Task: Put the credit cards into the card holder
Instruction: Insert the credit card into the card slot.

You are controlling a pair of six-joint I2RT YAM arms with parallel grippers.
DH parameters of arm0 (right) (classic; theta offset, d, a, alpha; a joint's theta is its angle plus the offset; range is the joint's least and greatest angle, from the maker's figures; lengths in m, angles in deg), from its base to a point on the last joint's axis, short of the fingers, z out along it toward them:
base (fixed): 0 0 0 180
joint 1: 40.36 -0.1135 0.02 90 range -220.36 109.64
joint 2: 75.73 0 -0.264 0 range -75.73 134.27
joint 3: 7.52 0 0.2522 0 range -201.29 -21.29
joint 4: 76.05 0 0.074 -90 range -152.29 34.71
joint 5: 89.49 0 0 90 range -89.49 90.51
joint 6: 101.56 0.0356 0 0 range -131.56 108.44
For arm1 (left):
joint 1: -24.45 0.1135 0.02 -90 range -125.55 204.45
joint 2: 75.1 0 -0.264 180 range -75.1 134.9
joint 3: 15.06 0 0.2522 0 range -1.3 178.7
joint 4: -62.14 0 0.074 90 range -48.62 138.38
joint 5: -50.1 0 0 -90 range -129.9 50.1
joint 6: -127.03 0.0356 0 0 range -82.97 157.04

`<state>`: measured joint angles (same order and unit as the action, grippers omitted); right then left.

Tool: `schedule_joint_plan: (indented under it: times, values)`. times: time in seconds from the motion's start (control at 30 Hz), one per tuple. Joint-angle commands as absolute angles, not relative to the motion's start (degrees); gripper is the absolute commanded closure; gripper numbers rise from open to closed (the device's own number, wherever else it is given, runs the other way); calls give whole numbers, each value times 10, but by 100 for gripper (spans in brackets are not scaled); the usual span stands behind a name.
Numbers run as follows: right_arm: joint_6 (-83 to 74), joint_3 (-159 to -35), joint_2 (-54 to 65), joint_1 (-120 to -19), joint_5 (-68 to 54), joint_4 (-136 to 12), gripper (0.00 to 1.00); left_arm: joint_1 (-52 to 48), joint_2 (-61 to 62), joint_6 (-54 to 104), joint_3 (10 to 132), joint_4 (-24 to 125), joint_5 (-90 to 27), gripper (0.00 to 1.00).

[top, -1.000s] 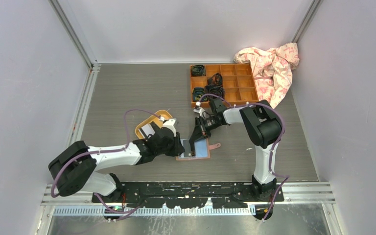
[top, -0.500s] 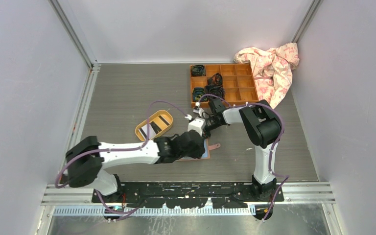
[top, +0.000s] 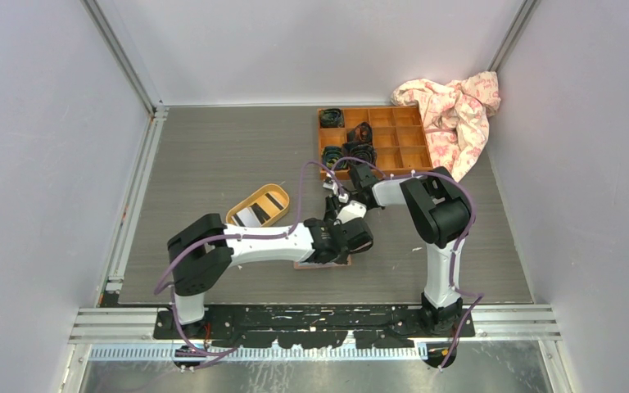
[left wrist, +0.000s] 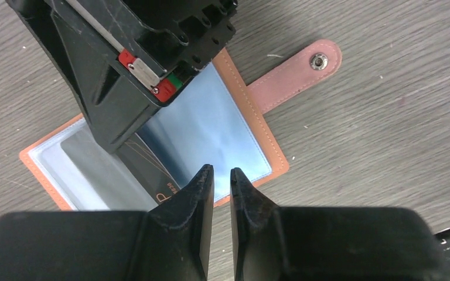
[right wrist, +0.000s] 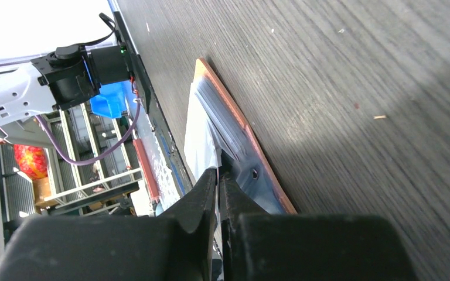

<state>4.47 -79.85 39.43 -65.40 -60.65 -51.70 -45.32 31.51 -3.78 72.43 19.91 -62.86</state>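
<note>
The card holder (left wrist: 211, 126) lies open on the table, salmon-pink with bluish clear pockets and its snap tab (left wrist: 296, 76) out to one side. A dark card with gold lettering (left wrist: 143, 167) sits at its fold, partly under my right gripper (left wrist: 129, 76). That right gripper (right wrist: 218, 172) is shut on a thin clear pocket sleeve of the card holder (right wrist: 234, 126). My left gripper (left wrist: 220, 174) hovers over the holder's near edge, its jaws a narrow slit apart with nothing between them. From above, both grippers crowd over the card holder (top: 326, 264). More credit cards (top: 264, 205) lie in the yellow tray.
The yellow oval tray (top: 232, 219) sits left of the card holder. A wooden compartment box (top: 393, 151) with dark items stands at the back right, beside a crumpled pink cloth (top: 454, 115). Side walls close in the table.
My left arm has swung right from the yellow tray to above the card holder, and its jaws have narrowed. The right gripper has stayed on the holder.
</note>
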Motion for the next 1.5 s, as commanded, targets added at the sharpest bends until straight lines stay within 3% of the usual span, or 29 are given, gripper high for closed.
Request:
schedule_joint_plan:
  times: [0.0,0.5,1.13,1.47]
  values:
    - [23,-813,402,-657,-583,-508,89,-453,321,-25,753,159,-665,82]
    - [11,-819,404,-657,-576,-489,85,-428,319,-29,715,166,-629,78]
    - [-34,-838,369,-656,-568,-437,55,-403,252,-20,660,170,-642,75]
    - [-110,-854,327,-653,-548,-375,52,-403,101,23,547,300,-573,73]
